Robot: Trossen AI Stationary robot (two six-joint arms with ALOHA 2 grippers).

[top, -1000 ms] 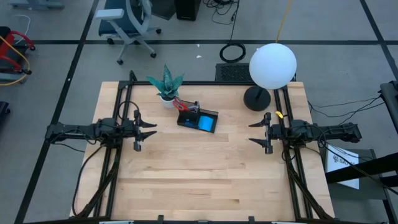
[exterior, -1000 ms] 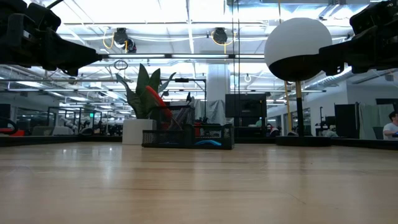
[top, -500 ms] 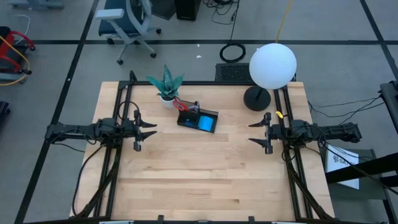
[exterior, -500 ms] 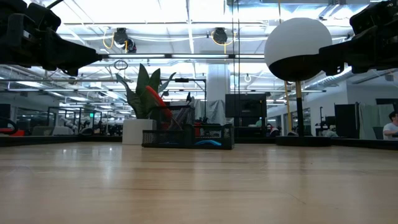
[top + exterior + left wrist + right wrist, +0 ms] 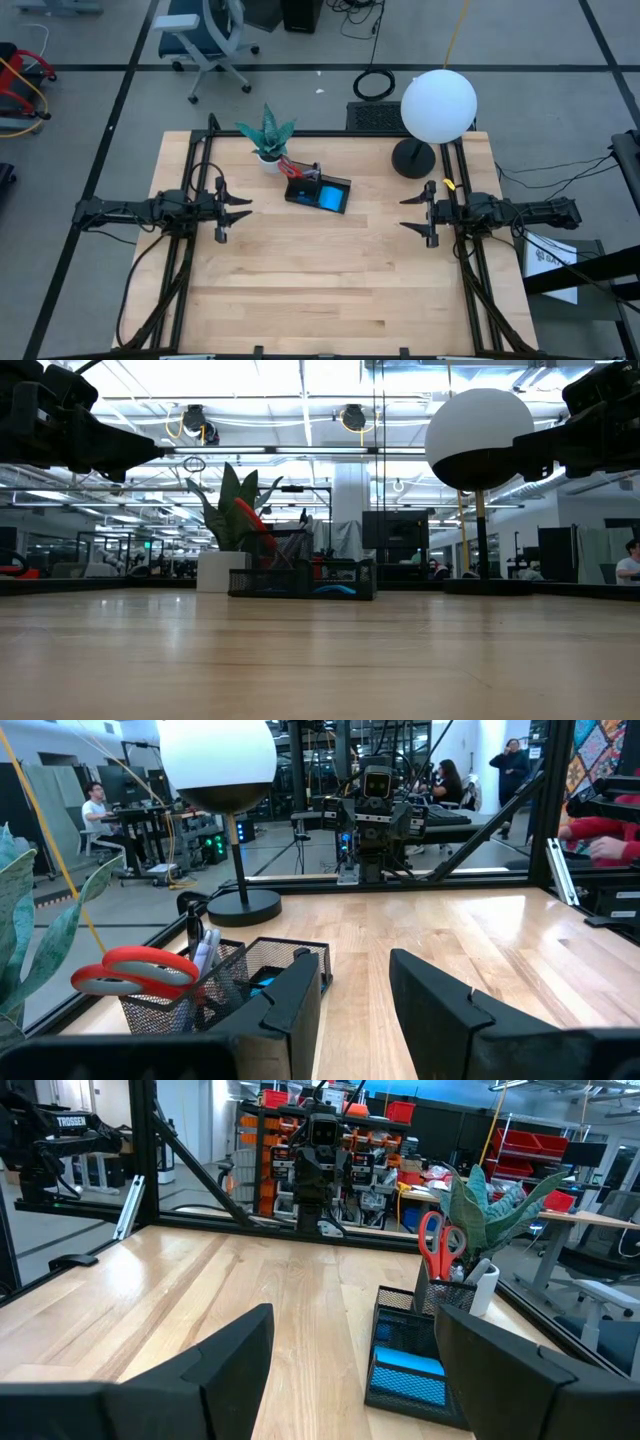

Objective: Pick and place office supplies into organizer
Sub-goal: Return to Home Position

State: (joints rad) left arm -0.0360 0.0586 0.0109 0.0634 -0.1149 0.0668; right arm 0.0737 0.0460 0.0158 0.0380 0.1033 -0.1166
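The organizer (image 5: 318, 192) is sitting toward the back of the table (image 5: 320, 290), just in front of the plant (image 5: 266, 135) and well left of the lamp (image 5: 438, 105). The scissors (image 5: 289, 167) are standing in its taller back section with the red handles poking up. What look like pens (image 5: 206, 948) are leaning beside them. The notepad (image 5: 327, 199) is lying flat in the low front compartment. No supplies are showing loose on the table, so the sorting is looking done.

The organizer is wire mesh, so it is probably light and stiff and likely to slide if nudged. The scissors are rigid, and their handle loops are offering the surest hold, since the blades are buried in the mesh. The notepad is likely to flex and is best pinched at an edge.

The left gripper (image 5: 245, 208) is hovering over the table's left side, with its fingers spread apart and nothing between them. The right gripper (image 5: 405, 214) is mirroring it on the right side, spread wider and empty. Both are hanging well clear of the organizer and pointing toward each other.
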